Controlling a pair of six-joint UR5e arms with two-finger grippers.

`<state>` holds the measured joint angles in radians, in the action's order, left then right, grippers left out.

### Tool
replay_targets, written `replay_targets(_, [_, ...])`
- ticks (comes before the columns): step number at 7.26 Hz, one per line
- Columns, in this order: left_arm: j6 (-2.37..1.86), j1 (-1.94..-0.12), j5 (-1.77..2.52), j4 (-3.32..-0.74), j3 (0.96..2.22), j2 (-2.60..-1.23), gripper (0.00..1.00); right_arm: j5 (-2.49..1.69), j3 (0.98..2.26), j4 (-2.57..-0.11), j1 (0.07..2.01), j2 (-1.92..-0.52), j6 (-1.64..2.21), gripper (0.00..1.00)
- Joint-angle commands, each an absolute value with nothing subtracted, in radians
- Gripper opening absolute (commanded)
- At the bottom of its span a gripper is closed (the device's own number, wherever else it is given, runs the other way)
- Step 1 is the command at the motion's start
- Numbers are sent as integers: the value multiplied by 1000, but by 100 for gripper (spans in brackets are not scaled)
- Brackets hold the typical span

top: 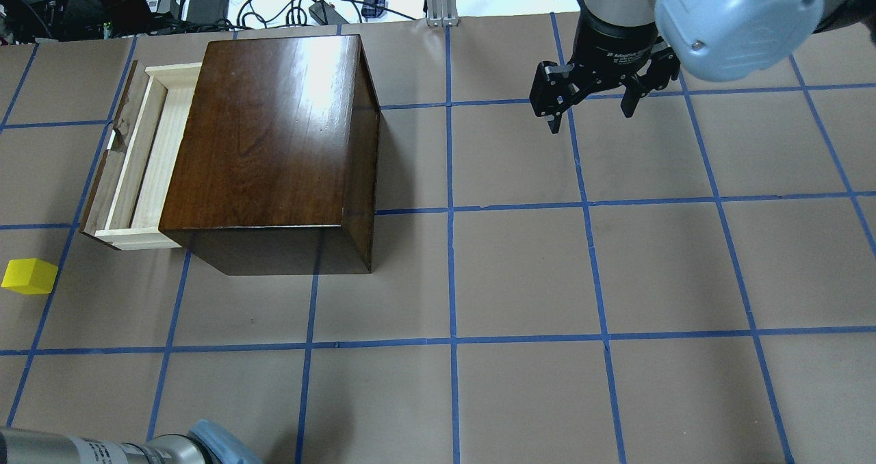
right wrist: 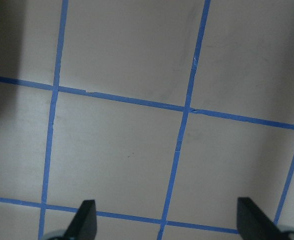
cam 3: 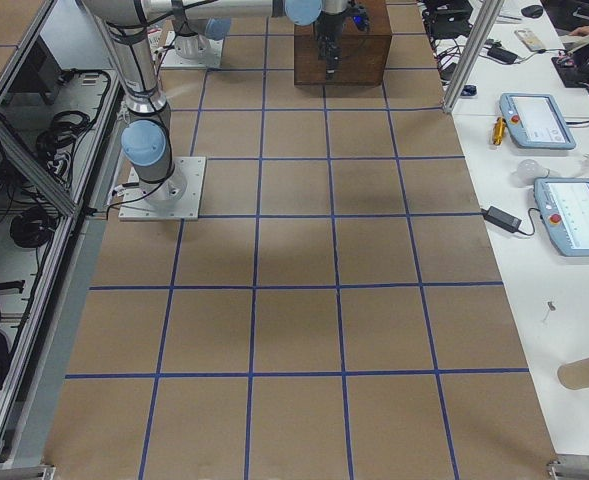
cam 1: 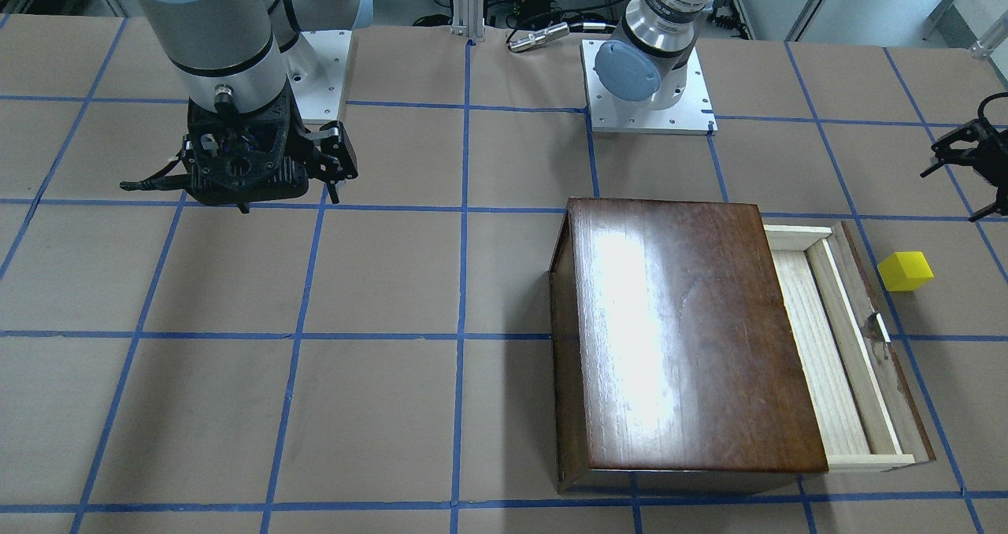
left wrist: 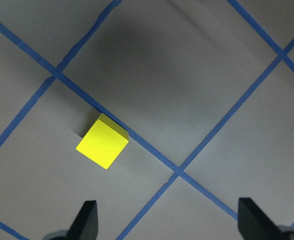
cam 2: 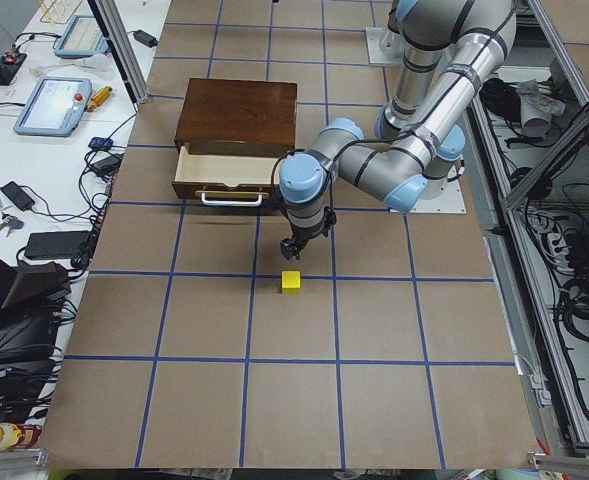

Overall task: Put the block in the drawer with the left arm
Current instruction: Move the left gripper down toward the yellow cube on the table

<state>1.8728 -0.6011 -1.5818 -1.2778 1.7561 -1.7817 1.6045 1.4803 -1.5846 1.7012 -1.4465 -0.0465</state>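
Hanging near the block (left wrist: 103, 141), mid-left in wrist view, left gripper (left wrist: 167, 205) sits w/ fingers (left wrist: 87, 220) wide to grab it for the drawer (cam 1: 819, 361).

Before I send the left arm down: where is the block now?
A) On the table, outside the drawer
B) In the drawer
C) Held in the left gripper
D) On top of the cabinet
A: the block sits on the table by a blue tape line, apart from the open drawer, and the left gripper hovers open and empty above it.
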Motion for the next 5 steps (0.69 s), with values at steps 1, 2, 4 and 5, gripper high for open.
replay_targets(1, [1879,-589,-1488,-1076,1853,-1833,100,1603,1480,-1585,1701,-1447,-48,100])
replay_targets(2, [1891,-589,-1489,-1074,1867,-1844,100,1605,1480,-1585,1701,-1447,-46,100])
replay_targets(4, [1887,-589,-1477,-1080,1867,-1848,100,1605,1480,-1585,1701,-1447,-48,100])
replay_targets(5, [1931,-589,-1473,-1081,1867,-1851,100,1605,1479,-1585,1701,-1447,-46,100])
